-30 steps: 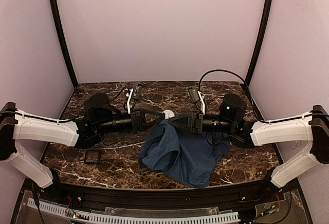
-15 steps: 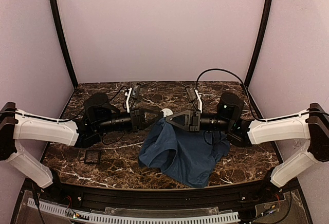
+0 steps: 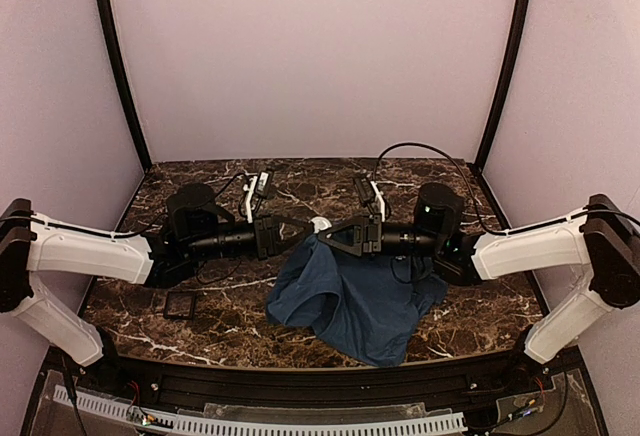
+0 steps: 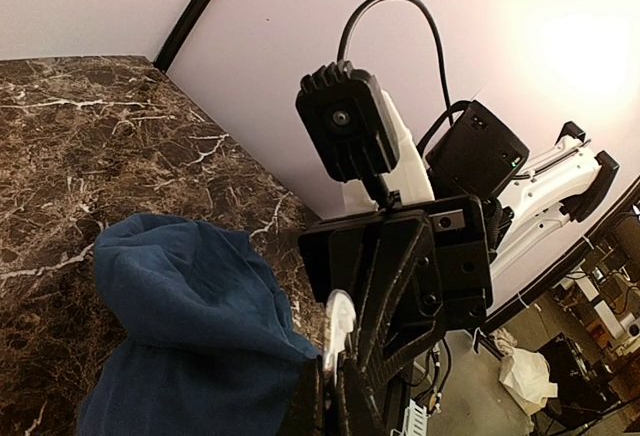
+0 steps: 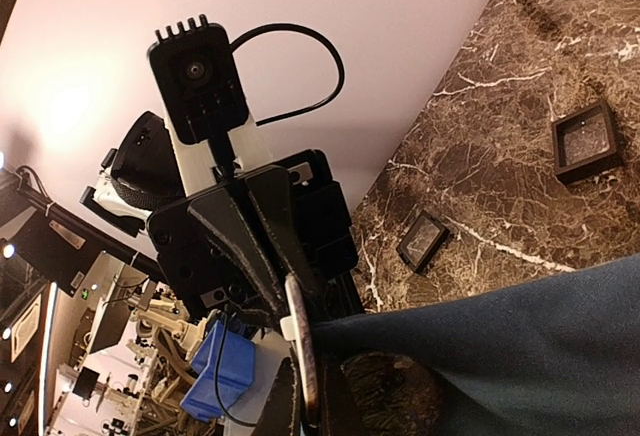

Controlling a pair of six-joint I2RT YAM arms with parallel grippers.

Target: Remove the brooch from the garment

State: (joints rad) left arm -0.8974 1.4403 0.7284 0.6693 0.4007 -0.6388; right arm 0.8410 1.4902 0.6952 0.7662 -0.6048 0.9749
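Parting brooch from cloth is the step in hand, by my reading. Left gripper (image 4: 327, 401) and right gripper (image 5: 305, 401) meet tip to tip above the middle of the dark marble tabletop (image 3: 480, 306), somewhat toward its far edge. Both sets of jaws are closed tight.

Tiny pale, whitish-grey brooch (image 3: 320, 223) sits right at the meeting point. In each wrist view it runs edge-on into that arm's own fingertips, so both seem to pinch it. Whether fabric is caught in either pinch as well: cannot tell.

Crumpled dark-blue cloth garment (image 3: 350, 296) hangs from the brooch and pools toward the near edge, right of centre. Small black square tray (image 3: 180, 303) lies toward the near left corner, well apart.

To do it well: one gripper should anchor fabric just beside the brooch while the other draws straight away from the cloth, slowly. Twisting or jerking risks a tear or a slipped grip.
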